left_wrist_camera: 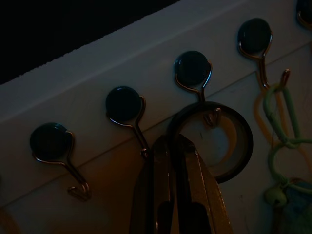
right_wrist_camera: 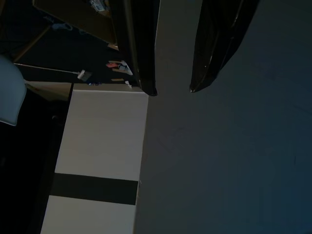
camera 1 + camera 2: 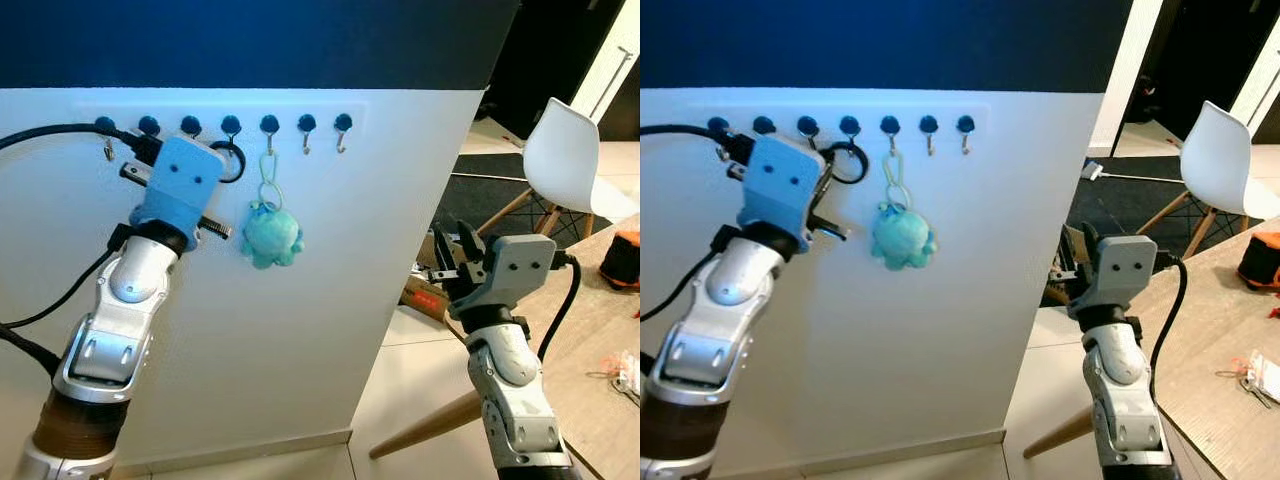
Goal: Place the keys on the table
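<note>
Upper left of the frame, the left gripper [image 1: 176, 146], jaws together, touches the black ring [image 1: 210, 141] hung on a wall hook [image 1: 194, 73]. Right gripper [image 2: 173, 90], jaws apart, hovers lower right near the wooden surface [image 3: 590, 400].

Home interior, entry or dining area. Row of wall hooks [image 3: 230, 126] running along a white-and-navy wall, a plush octopus keychain [image 3: 271, 234] hanging from one. White shell chair [image 3: 570, 165] standing beside a wooden desk [image 3: 590, 340]; tiled floor [image 3: 400, 380] showing underneath.
</note>
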You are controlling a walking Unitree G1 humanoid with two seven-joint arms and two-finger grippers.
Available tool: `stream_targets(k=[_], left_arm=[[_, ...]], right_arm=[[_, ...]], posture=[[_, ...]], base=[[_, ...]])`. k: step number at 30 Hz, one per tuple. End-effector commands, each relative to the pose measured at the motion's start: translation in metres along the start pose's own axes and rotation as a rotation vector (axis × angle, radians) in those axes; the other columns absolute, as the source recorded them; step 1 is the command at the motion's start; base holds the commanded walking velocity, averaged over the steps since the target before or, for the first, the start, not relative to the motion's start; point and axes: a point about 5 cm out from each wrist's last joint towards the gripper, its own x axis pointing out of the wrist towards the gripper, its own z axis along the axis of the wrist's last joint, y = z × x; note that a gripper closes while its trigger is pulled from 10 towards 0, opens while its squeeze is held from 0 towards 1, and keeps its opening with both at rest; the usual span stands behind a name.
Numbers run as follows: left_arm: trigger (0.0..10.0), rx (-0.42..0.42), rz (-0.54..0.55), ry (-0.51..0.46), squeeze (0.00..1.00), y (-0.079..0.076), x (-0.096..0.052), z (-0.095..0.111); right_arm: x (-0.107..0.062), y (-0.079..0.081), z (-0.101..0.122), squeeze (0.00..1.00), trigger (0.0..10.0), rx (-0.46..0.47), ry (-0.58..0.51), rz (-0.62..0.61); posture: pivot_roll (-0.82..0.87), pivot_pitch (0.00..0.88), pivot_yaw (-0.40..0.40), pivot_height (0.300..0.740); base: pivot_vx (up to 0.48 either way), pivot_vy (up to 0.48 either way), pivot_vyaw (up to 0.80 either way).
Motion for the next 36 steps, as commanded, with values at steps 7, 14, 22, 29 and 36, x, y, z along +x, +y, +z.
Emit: stream_targets(k=[7, 14, 22, 29, 36], left_arm=[[10.0, -0.073, 0.028, -0.142, 0.0, 0.007, -0.004, 0.024], [10.0, -0.095, -0.128, -0.208, 0.0, -0.01, -0.014, 0.035], [10.0, -0.169, -0.161, -0.202, 0.0, -0.017, -0.016, 0.035], [10.0, -0.301, -0.322, -0.153, 0.0, -0.038, -0.028, 0.029], [10.0, -0.347, -0.302, -0.133, 0.0, -0.051, -0.022, 0.026]], right_arm=[[-0.001, -0.001, 0.0, 0.0, 10.0, 0.0, 0.005, -0.007], [-0.001, -0.001, -0.001, 0.0, 10.0, 0.001, 0.009, -0.006], [-0.001, 0.0, -0.001, 0.0, 10.0, 0.003, 0.009, -0.004], [0.001, 0.013, 0.01, 0.0, 10.0, 0.069, -0.034, 0.103], [-0.005, 0.075, 0.03, 0.0, 10.0, 0.233, -0.058, 0.471]], posture=[[0.12, 0.104, -0.036, 0.74], [0.12, 0.109, -0.038, 0.74], [0.12, 0.111, -0.037, 0.74], [0.12, 0.11, -0.037, 0.74], [0.12, 0.112, -0.035, 0.74]], base=[[0.0, 0.0, 0.0], [0.0, 0.0, 0.0], [0.0, 0.0, 0.0], [0.0, 0.0, 0.0], [0.0, 0.0, 0.0]])
